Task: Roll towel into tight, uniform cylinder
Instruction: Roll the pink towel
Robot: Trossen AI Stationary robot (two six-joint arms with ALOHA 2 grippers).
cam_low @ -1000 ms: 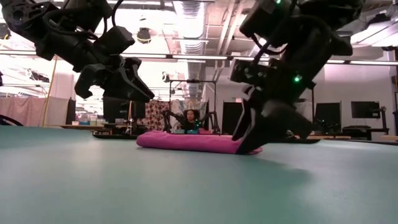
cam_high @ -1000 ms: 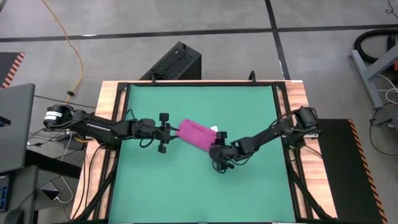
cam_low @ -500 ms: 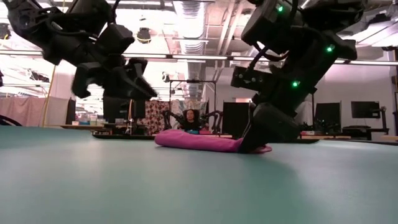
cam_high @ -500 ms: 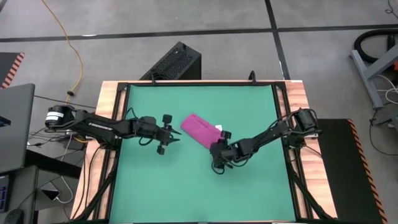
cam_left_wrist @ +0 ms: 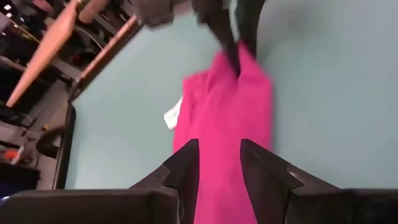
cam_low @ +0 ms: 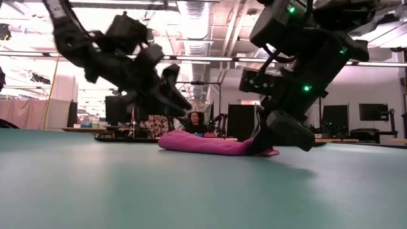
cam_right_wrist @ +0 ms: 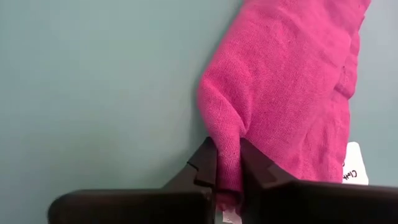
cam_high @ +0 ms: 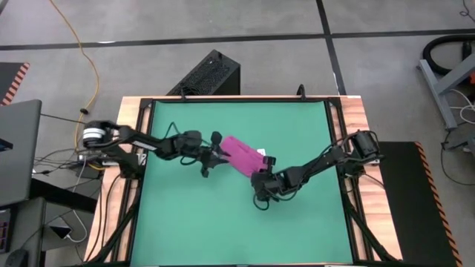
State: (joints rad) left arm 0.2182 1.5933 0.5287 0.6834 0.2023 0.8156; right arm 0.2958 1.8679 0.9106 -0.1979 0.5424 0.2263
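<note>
The magenta towel (cam_high: pixel 239 152) lies as a flattened roll, slantwise, on the green mat (cam_high: pixel 223 222). Its white tag (cam_high: pixel 261 153) shows at the right end. My right gripper (cam_high: pixel 260 178) is down at the towel's near right end, shut on it. My left gripper (cam_high: pixel 214 157) hangs open just above the towel's left end (cam_low: pixel 168 140). In the left wrist view its fingers (cam_left_wrist: pixel 186 165) stand apart with the towel (cam_left_wrist: pixel 224 106) showing beyond them. It touches nothing that I can see. My right gripper pinches a raised fold of the towel's near right end (cam_right_wrist: pixel 225 140) between its two fingers. The fingers slant down from the table's right and near side. The rest of the towel (cam_right_wrist: pixel 292 81) lies slack on the mat.
A black rail and a wooden rim (cam_high: pixel 355 148) frame the mat. A black box (cam_high: pixel 211 74) sits on the floor beyond the far edge. Bare mat stretches along the near side and the far side. A person (cam_low: pixel 193 121) sits far behind in the room.
My left gripper has moved toward the table's right, rolling and sinking a little, and now hangs over the towel's left end. My right gripper has lowered and shut on the towel's right end. The towel's left end has swung toward the far edge.
</note>
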